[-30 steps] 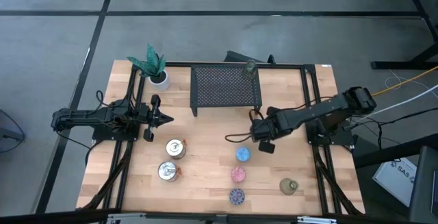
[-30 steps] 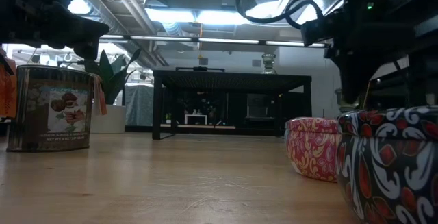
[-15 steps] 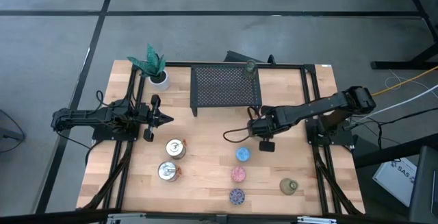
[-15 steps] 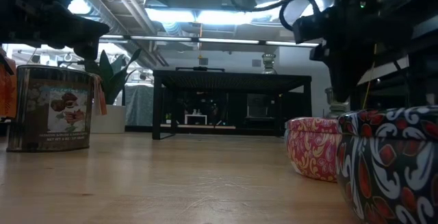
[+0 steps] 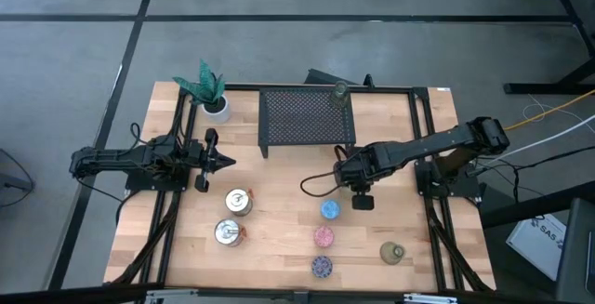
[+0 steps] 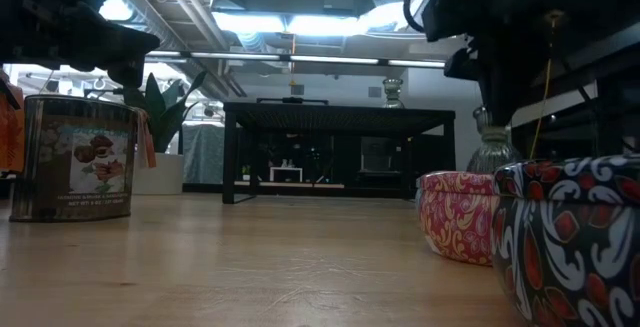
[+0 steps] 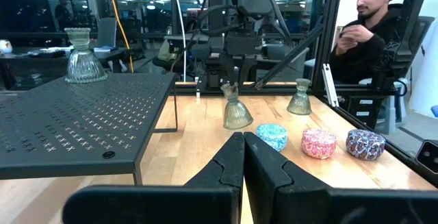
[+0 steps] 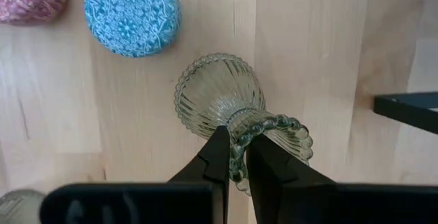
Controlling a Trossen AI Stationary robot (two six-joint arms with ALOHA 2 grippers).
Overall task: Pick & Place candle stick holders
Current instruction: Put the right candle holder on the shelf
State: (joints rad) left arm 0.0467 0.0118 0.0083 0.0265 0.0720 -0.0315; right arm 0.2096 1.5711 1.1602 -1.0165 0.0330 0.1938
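My right gripper (image 5: 345,168) is shut on an olive-green glassy holder (image 8: 217,99) just in front of the black mesh rack (image 5: 307,118); the holder also shows in the left wrist view (image 7: 237,112) and the low view (image 6: 493,151). A second green holder (image 5: 339,93) stands on the rack's far right corner, and a third (image 5: 391,252) stands at the near right. The blue (image 5: 330,209), pink (image 5: 323,237) and purple (image 5: 321,267) holders stand in a row. Two silvery food tins stand at the near left. My left gripper (image 5: 224,162) is shut and empty at the left. My right gripper pinches the beaded rim (image 8: 237,157) of the green holder's upper cup between its two fingers (image 8: 215,157). The fingers come from above, pointing down. The holder hangs upright below them, its wide ribbed foot (image 6: 494,159) down and a little clear of the table.
A white pot with a green plant (image 5: 212,97) stands at the far left corner. A person (image 7: 373,32) sits beyond the table's right side. Bare wood lies between the silvery food tins and the coloured row (image 5: 279,211).
My right gripper has gone a little toward the table's left edge, carrying the green holder upright with it. My left arm has kept still.
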